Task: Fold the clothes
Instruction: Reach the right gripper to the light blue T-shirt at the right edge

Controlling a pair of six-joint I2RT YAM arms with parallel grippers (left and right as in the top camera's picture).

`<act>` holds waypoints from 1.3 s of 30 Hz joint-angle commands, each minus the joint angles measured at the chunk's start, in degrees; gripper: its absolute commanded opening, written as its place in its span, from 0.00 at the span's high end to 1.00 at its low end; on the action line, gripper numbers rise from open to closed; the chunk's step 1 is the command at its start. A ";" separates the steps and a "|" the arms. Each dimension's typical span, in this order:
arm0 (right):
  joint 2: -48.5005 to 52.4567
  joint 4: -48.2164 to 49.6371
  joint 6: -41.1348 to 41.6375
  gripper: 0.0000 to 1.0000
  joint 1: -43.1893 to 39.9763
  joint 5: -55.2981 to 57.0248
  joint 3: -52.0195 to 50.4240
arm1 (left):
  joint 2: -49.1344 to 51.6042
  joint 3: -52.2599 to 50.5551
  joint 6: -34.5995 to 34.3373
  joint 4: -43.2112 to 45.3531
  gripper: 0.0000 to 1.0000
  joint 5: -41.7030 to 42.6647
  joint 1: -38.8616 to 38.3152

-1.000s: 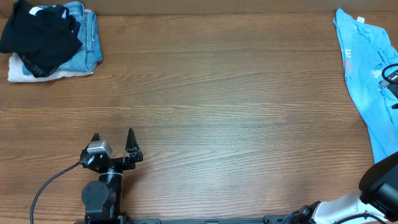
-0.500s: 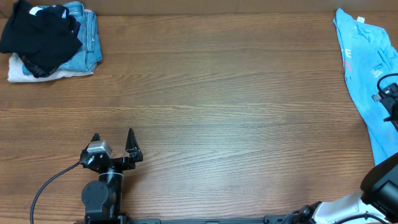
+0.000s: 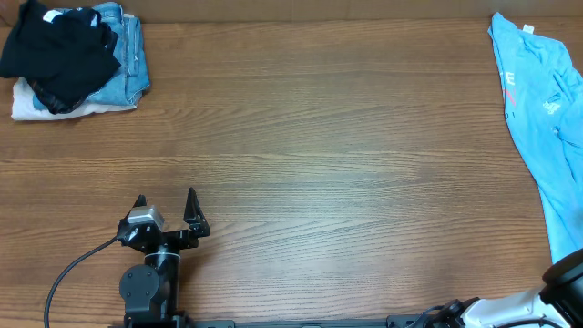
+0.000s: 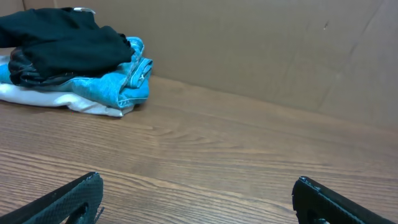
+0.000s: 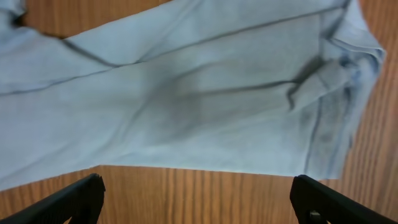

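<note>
Left gripper (image 3: 166, 205) sits in the lower left of the overhead frame, jaws spread wide and holding nothing. On its wrist camera I see its two dark fingertips (image 4: 81, 193) at the bottom corners, with bare wooden table (image 3: 319, 137) between them.

Right gripper (image 5: 196, 183) is likewise spread wide and empty, its fingertips (image 5: 311, 196) at the bottom corners of its own view. Just beyond them the light sky-blue T-shirt (image 5: 199, 106) fills most of that frame, wrinkled, with a seamed edge bunched at the upper right and wood grain showing below it.

From overhead, the T-shirt (image 3: 537, 137) lies along the right edge of the frame, running from the upper right downward and partly cut off by the border. Red-and-white lettering shows near its upper left part.

Farthest off, in the upper left, a black garment (image 3: 59, 50) rests on blue denim jeans (image 3: 129, 55), over a white cloth (image 3: 55, 107). The left wrist view shows a brown cardboard wall (image 4: 280, 50) behind that pile.
</note>
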 commanded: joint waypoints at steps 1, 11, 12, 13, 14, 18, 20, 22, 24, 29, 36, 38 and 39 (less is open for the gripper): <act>-0.42 -0.15 1.29 0.00 -2.05 0.79 -0.52 | -0.59 -0.24 1.49 0.09 0.00 -0.72 0.42; -0.39 -0.33 1.38 0.00 -1.92 0.35 -1.25 | -0.59 -0.24 1.49 0.11 0.00 -0.72 0.42; -0.39 -0.26 1.77 0.00 -1.92 0.42 -1.64 | -0.59 -0.24 1.49 0.11 0.00 -0.72 0.42; -0.39 -0.39 3.72 0.00 -2.03 0.74 -2.21 | -0.59 -0.24 1.49 0.11 0.00 -0.72 0.42; -0.39 -0.61 6.43 0.00 -2.64 0.83 -2.95 | -0.59 -0.24 1.49 0.11 0.00 -0.72 0.42; -0.39 1.22 9.86 0.00 -3.69 0.76 -6.19 | -0.59 -0.24 1.49 0.11 0.00 -0.72 0.42; -0.39 2.69 8.92 0.00 -3.69 0.74 -7.78 | -0.59 -0.24 1.49 0.11 0.00 -0.72 0.42; -0.39 4.79 7.17 0.00 -3.69 0.57 -9.86 | -0.59 -0.24 1.49 0.11 0.00 -0.72 0.42; -0.39 6.08 7.06 0.00 -3.63 0.52 -11.45 | -0.59 -0.24 1.49 0.11 0.00 -0.72 0.42; -0.39 8.39 7.06 0.07 -3.58 -1.03 -12.76 | -0.59 -0.24 1.49 0.11 0.00 -0.72 0.42; -0.39 11.69 3.65 0.07 -2.56 -4.04 -12.76 | -0.59 -0.24 1.49 0.11 0.00 -0.72 0.42; -0.39 14.58 -1.97 0.08 -1.55 -8.98 -12.76 | -0.59 -0.24 1.49 0.09 0.00 -0.72 0.42; -0.39 16.04 -4.07 0.10 -0.96 -11.50 -12.74 | -0.59 -0.24 1.49 0.11 0.00 -0.72 0.42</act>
